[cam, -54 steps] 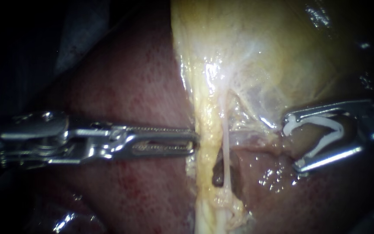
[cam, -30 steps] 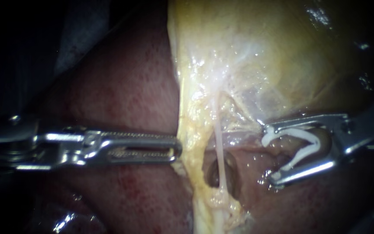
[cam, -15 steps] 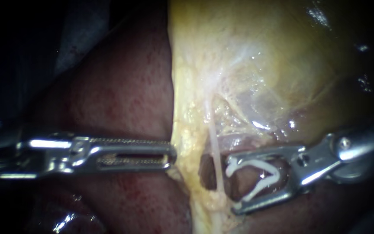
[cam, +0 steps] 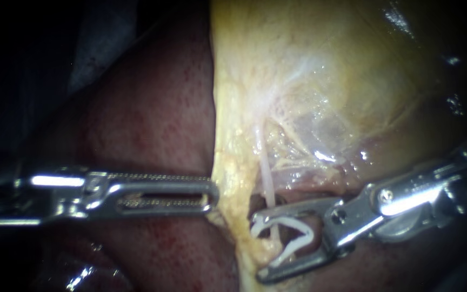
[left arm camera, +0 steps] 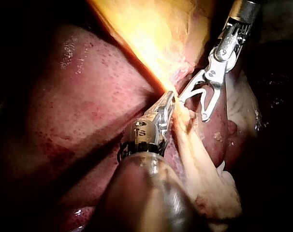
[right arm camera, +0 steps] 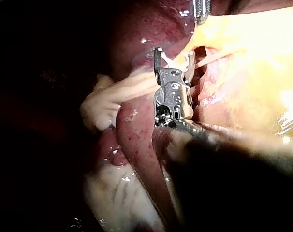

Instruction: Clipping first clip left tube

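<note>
two instruments share the work. the left instrument [cam: 209, 196], reaching in from the left of the frame, has its jaws lying together on the edge of the yellow fatty tissue [cam: 231, 178], seemingly drawing it towards the liver [cam: 152, 124] so that the thin pale tube [cam: 266, 178] stands taut and exposed. low and right of centre, the right instrument [cam: 258, 250] carries a white clip [cam: 298, 238] in wide-spread jaws. the clip's legs straddle the tube below the gallbladder [cam: 325, 70] and are not yet squeezed.
</note>
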